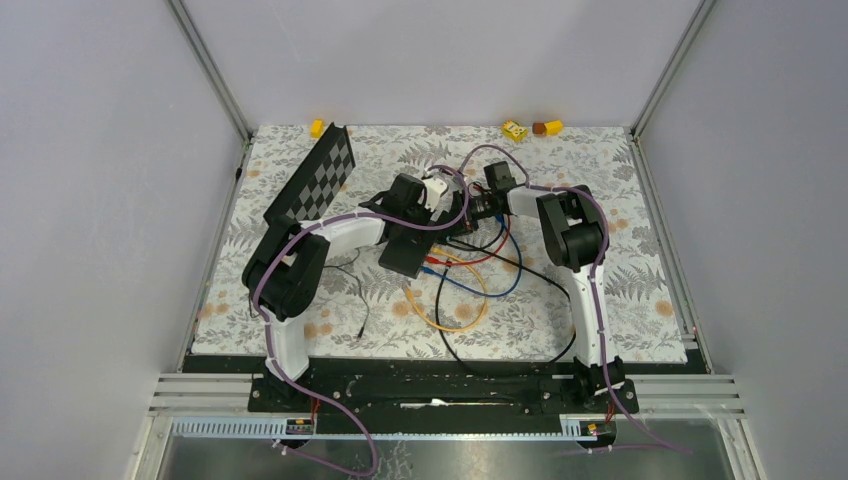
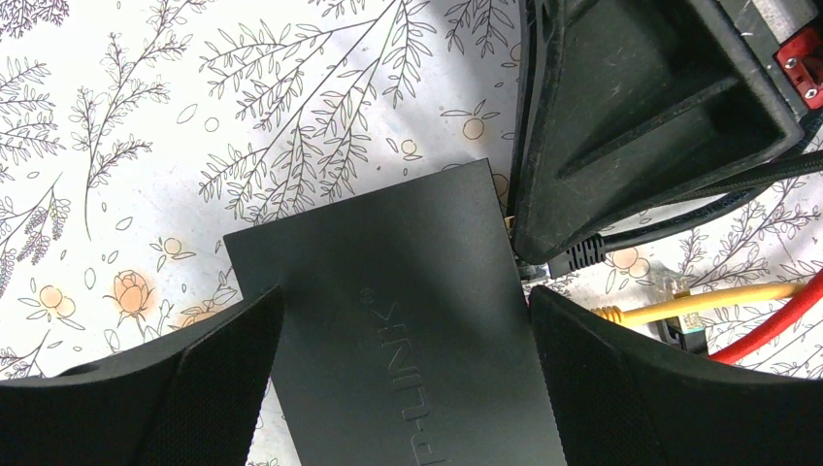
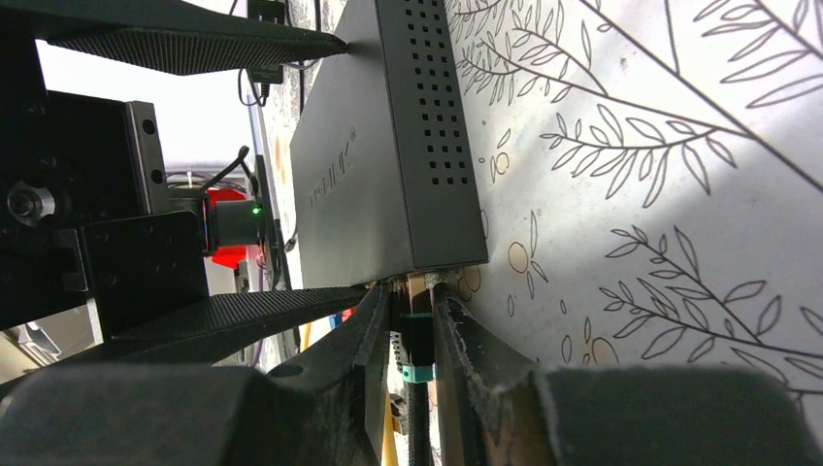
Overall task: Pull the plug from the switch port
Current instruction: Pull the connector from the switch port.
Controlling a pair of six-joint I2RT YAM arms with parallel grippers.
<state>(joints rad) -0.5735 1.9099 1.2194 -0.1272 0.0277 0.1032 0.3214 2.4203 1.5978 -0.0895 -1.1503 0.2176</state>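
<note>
The switch (image 2: 378,252) lies flat on the flowered table (image 1: 640,250), just left of the middle of the overhead view, with the chequered board (image 1: 315,180) leaning further off at upper left. The left gripper (image 2: 406,296) is spread wide across the switch, one finger (image 2: 194,388) to each side, but it isn't gripping the box. The right gripper (image 3: 412,291) is nearly closed, pinching the black plug (image 3: 415,340) with its teal collar. The plug's nose meets the switch's port edge, but I can't tell how deep it sits. A yellow cable (image 2: 699,303) and a red cable (image 2: 786,325) lie loose beside that edge, at the wrist view's right.
</note>
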